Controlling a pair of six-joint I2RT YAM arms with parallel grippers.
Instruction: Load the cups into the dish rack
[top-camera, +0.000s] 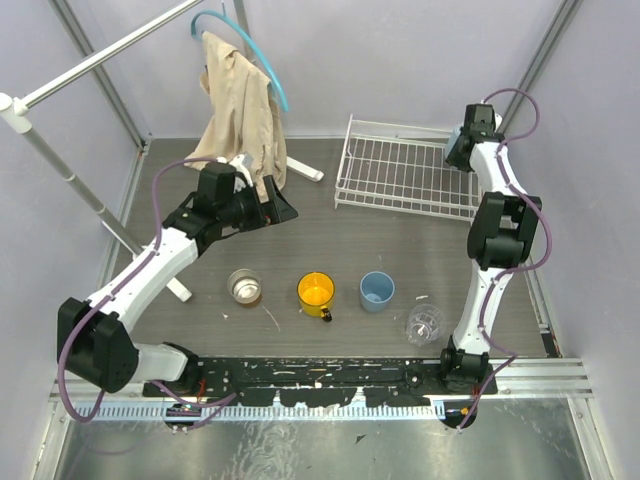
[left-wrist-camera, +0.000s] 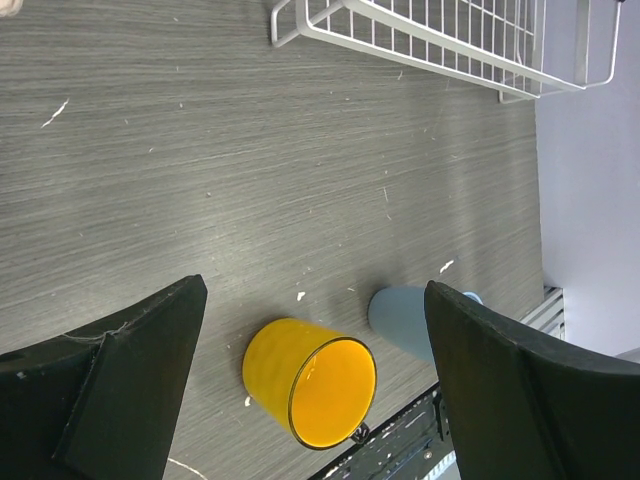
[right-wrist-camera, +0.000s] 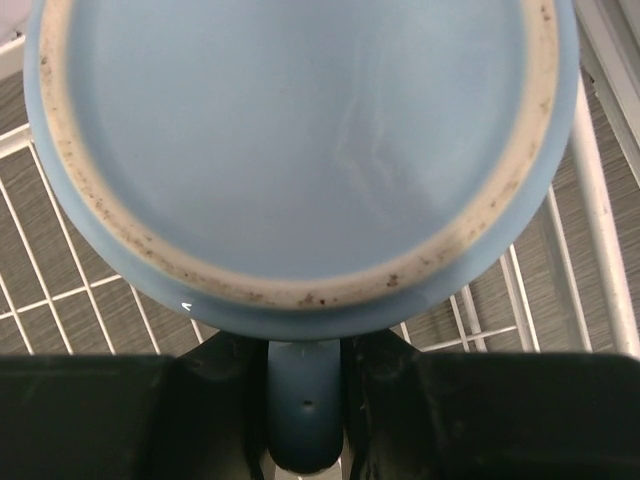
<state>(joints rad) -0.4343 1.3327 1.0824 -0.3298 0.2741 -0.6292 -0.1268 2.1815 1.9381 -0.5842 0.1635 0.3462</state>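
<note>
The right gripper is clamped on the handle of the light blue handled mug. The mug hangs directly over the dish rack grid. Its base faces the wrist, so its mouth probably faces the rack wires.

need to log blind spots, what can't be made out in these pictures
Top external: the right arm hides the light blue mug.
Right wrist: the mug's base fills the view, hiding its mouth and any contact with the dish rack.
Left wrist: a finger of the left gripper half hides the blue tumbler.
Top external: glass cup too small to judge upright.
</note>
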